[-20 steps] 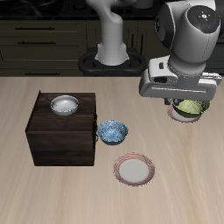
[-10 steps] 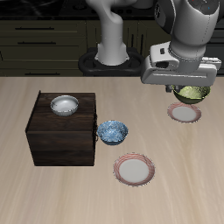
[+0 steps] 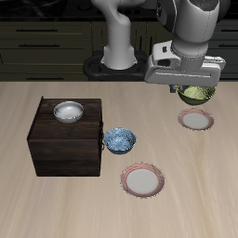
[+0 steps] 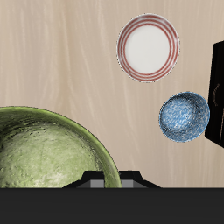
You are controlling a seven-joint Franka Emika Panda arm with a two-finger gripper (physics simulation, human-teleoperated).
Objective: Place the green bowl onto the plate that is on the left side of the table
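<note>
The green bowl [image 3: 196, 94] hangs in my gripper [image 3: 194, 89], which is shut on its rim. It is held in the air just above and slightly behind the plate [image 3: 195, 119] with the pinkish-red rim on the left side of the table. In the wrist view the green bowl [image 4: 44, 150] fills much of the frame by the gripper [image 4: 105, 178] and hides that plate. The bowl does not touch the plate.
A second, alike plate [image 3: 142, 179] lies near the table's front edge and also shows in the wrist view [image 4: 149, 46]. A blue speckled bowl [image 3: 119, 139] sits beside a dark wooden box [image 3: 65, 144] with a white-grey bowl [image 3: 68, 112] on top.
My gripper has risen with the green bowl and drifted a little toward the back. The plate beneath, covered a second ago, now shows in full.
</note>
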